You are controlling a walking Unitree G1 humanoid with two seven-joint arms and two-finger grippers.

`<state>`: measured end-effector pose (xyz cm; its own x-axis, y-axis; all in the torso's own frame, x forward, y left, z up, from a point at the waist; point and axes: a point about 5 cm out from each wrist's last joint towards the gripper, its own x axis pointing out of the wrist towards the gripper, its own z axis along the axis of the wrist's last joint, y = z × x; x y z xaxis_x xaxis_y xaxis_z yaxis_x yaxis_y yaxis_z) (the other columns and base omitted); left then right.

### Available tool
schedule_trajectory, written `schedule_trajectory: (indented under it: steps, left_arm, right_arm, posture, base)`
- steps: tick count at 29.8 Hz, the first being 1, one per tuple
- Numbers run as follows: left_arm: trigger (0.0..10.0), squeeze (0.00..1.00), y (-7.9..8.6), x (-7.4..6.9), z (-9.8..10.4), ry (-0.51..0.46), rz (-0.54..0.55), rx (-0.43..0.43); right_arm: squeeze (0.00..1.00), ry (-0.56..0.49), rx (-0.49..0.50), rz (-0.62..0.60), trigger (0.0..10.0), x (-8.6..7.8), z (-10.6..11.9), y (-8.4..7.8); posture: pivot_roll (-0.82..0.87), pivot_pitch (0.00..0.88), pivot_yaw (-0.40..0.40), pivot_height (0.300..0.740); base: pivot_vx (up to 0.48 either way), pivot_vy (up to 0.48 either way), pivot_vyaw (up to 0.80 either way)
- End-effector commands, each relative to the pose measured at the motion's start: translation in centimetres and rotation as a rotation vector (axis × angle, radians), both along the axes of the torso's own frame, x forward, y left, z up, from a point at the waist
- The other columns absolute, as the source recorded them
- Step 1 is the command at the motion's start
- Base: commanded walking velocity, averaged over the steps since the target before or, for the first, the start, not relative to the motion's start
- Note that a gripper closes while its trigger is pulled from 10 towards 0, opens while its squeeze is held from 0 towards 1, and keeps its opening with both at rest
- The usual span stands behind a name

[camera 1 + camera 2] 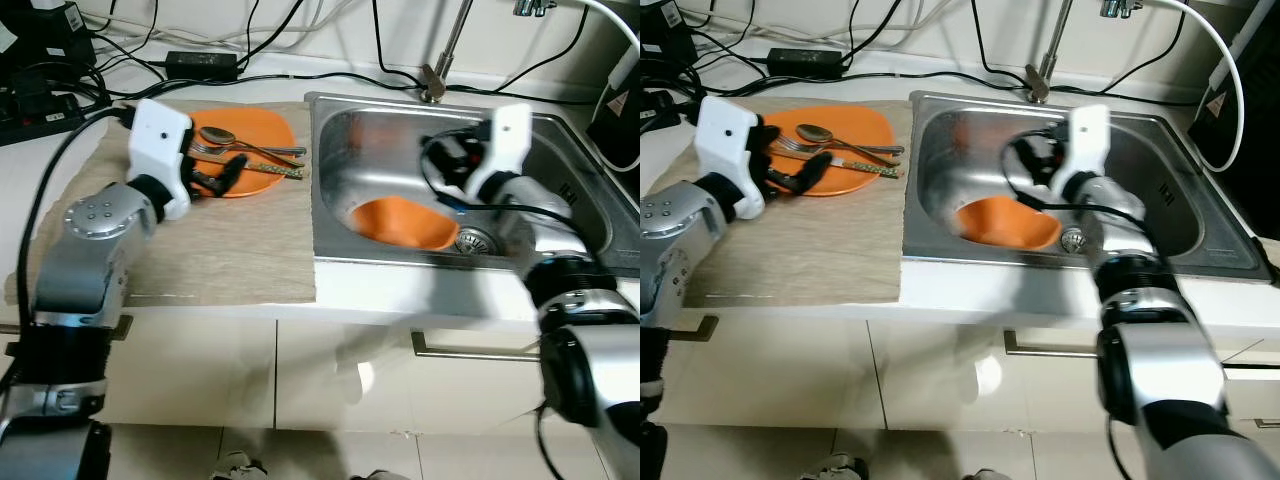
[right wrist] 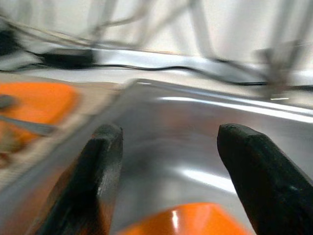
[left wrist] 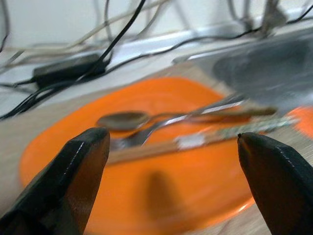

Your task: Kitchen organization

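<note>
Cutlery on orange plate: spoon, fork and one patterned-handled utensil, lying together across the plate, which sits on the beige mat left of the sink.

Left gripper: fingers spread wide, empty, hovering low at the plate's near edge, aimed across the cutlery.

Right gripper: fingers parted, empty, moving above the basin and the orange bowl, which lies tilted near the drain.

Step in hand, by judgement: left gripper taking a utensil. Handling notes: pick one handle rather than the heap; set the fingers astride it across its length; close gently, since thin metal may slide on the plate.
</note>
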<state>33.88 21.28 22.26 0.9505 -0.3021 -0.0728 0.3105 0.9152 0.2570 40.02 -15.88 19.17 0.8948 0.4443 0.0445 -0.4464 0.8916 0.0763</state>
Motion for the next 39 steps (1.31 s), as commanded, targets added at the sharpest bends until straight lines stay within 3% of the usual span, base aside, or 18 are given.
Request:
schedule_trajectory:
  steps: [1,9,13,17,18,19,20,21,22,26,30,33,34,35,36,38,39]
  left_arm:
    - [10.0,0.00,0.2,0.0,0.1,-0.013,0.004,0.023]
    - [10.0,0.00,0.3,-1.3,-0.4,-0.002,-0.124,0.070]
    - [10.0,0.00,0.5,-1.7,-0.4,-0.002,-0.138,0.078]
    - [10.0,0.00,0.2,-1.5,-0.3,-0.034,-0.124,0.052]
    - [10.0,0.00,-0.1,-1.2,-0.2,-0.043,-0.132,0.028]
    - [10.0,0.55,-0.9,-0.8,0.2,-0.071,-0.168,0.022]
    - [10.0,0.55,-0.9,-0.8,0.2,-0.071,-0.168,0.022]
    - [10.0,1.00,-1.3,-0.6,0.4,-0.077,-0.196,0.026]
    - [10.0,1.00,-2.0,-0.1,0.9,-0.085,-0.243,0.021]
    - [10.0,1.00,-2.5,1.3,1.3,-0.075,-0.249,-0.005]
    - [10.0,1.00,-2.9,2.5,1.4,-0.084,-0.259,0.047]
    - [10.0,1.00,-3.5,2.6,1.8,-0.110,-0.265,-0.026]
    - [10.0,0.32,-3.6,2.5,1.9,-0.120,-0.250,-0.072]
    - [10.0,0.00,-3.5,2.4,1.9,-0.116,-0.230,-0.132]
    - [10.0,0.00,-3.3,2.0,2.2,-0.119,-0.207,-0.225]
    - [10.0,0.00,-3.2,1.8,2.3,-0.124,-0.205,-0.248]
    - [10.0,0.00,-3.3,1.2,2.2,-0.125,-0.242,-0.232]
  right_arm:
    - [1.00,-0.016,0.033,0.047,10.0,0.1,0.9,0.4]
    - [1.00,-0.014,-0.078,0.334,10.0,-0.7,0.6,5.0]
    - [1.00,-0.004,-0.105,0.324,10.0,-0.5,0.5,5.2]
    - [1.00,-0.030,-0.059,0.264,10.0,-0.4,0.9,4.7]
    - [0.51,-0.038,-0.054,0.248,10.0,-0.5,0.9,4.5]
    - [0.00,-0.042,-0.033,0.235,10.0,-0.7,0.8,4.0]
    - [0.00,-0.042,-0.033,0.235,10.0,-0.7,0.8,4.0]
    - [0.00,-0.044,-0.027,0.230,10.0,-0.8,0.7,3.8]
    - [0.00,-0.043,-0.019,0.224,10.0,-1.2,0.5,3.2]
    - [0.00,-0.041,-0.009,0.222,10.0,-2.4,-0.1,2.2]
    - [0.00,-0.054,-0.023,0.168,10.0,-4.2,-1.2,0.7]
    - [0.00,-0.052,0.023,0.092,10.0,-5.3,-1.7,-0.2]
    - [0.00,-0.046,0.037,0.067,10.0,-5.6,-1.9,-0.4]
    - [0.00,-0.041,0.046,0.048,10.0,-5.7,-2.0,-0.4]
    - [0.00,-0.029,0.055,0.042,10.0,-6.0,-2.2,0.0]
    - [0.00,-0.025,0.057,0.051,10.0,-6.0,-2.1,0.2]
    - [0.00,-0.014,0.060,0.100,10.0,-5.8,-2.0,1.1]
  posture:
    - [0.06,0.036,-0.089,0.740]
    - [0.06,0.042,-0.112,0.740]
    - [0.07,0.045,-0.126,0.740]
    - [0.08,0.047,-0.131,0.740]
    - [0.08,0.046,-0.128,0.740]
    - [0.07,0.046,-0.123,0.740]
    - [0.07,0.046,-0.123,0.740]
    - [0.07,0.046,-0.121,0.740]
    - [0.06,0.043,-0.106,0.740]
    - [0.05,0.042,-0.090,0.740]
    - [0.01,0.038,-0.049,0.740]
    - [0.00,0.033,-0.038,0.740]
    - [-0.01,0.032,-0.030,0.740]
    - [-0.01,0.032,-0.025,0.740]
    - [-0.01,0.027,-0.024,0.740]
    - [-0.01,0.027,-0.025,0.740]
    - [0.00,0.026,-0.030,0.740]
  base:
    - [0.000,0.000,0.00]
    - [0.000,0.000,0.00]
    - [0.000,0.000,0.00]
    - [0.000,0.000,0.00]
    - [0.000,0.000,0.00]
    - [0.000,0.000,0.00]
    - [0.000,0.000,0.00]
    - [0.000,0.000,0.00]
    - [0.000,0.000,0.00]
    - [0.000,0.000,0.00]
    - [0.000,0.000,0.00]
    - [0.000,0.000,0.00]
    - [0.000,0.000,0.00]
    - [0.000,0.000,0.00]
    - [0.000,0.000,0.00]
    - [0.000,0.000,0.00]
    - [0.000,0.000,0.00]
